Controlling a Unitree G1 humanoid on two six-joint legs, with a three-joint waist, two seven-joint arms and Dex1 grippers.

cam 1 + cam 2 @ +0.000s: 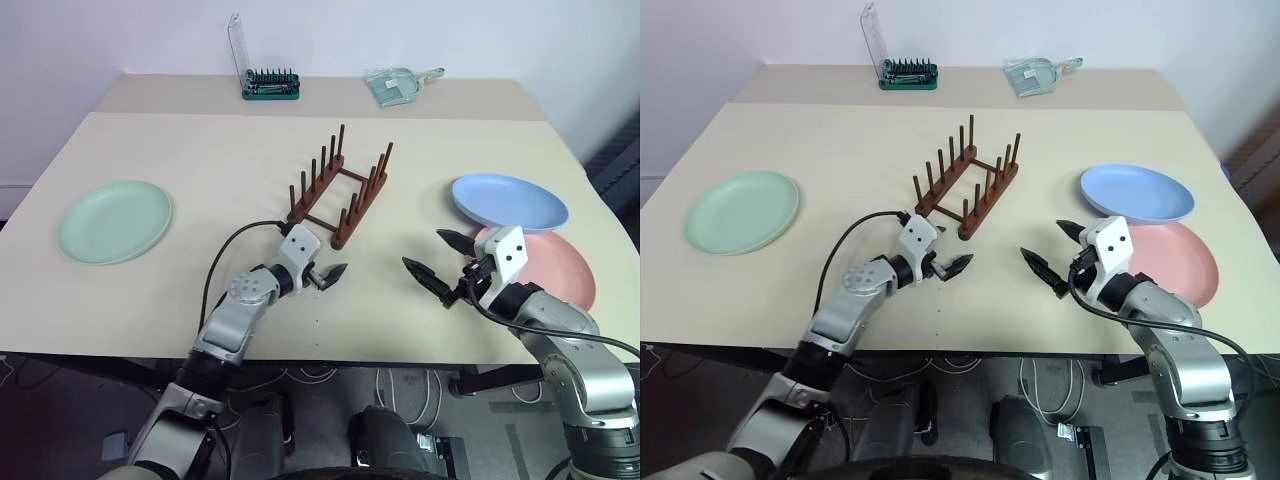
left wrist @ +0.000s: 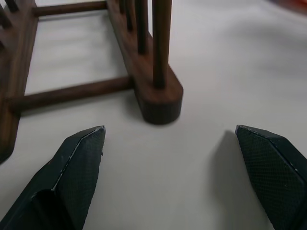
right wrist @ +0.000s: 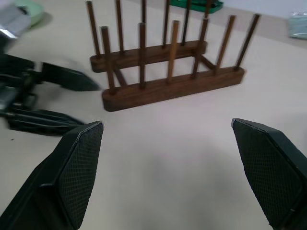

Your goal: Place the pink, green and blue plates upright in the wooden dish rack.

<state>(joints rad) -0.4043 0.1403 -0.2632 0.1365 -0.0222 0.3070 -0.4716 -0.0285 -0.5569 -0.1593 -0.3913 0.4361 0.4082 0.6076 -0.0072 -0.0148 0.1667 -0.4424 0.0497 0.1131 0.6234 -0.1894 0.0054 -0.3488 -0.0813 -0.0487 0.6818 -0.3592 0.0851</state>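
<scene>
- Your left gripper [image 1: 327, 275] hovers over the table [image 1: 200, 150] just near of the wooden dish rack [image 1: 338, 192], at the rack's near end. Its fingers are spread wide and hold nothing.
- Your right gripper [image 1: 436, 258] sits right of the left one, near the pink plate. Its fingers are spread wide and empty.
- The rack stands at table centre with every slot empty.
- The green plate [image 1: 114, 221] lies flat at the left, well apart from the rack.
- The blue plate [image 1: 509, 201] lies at the right, its near edge resting on the pink plate [image 1: 555, 268].
- A green bit holder [image 1: 270, 84] stands at the far edge.
</scene>
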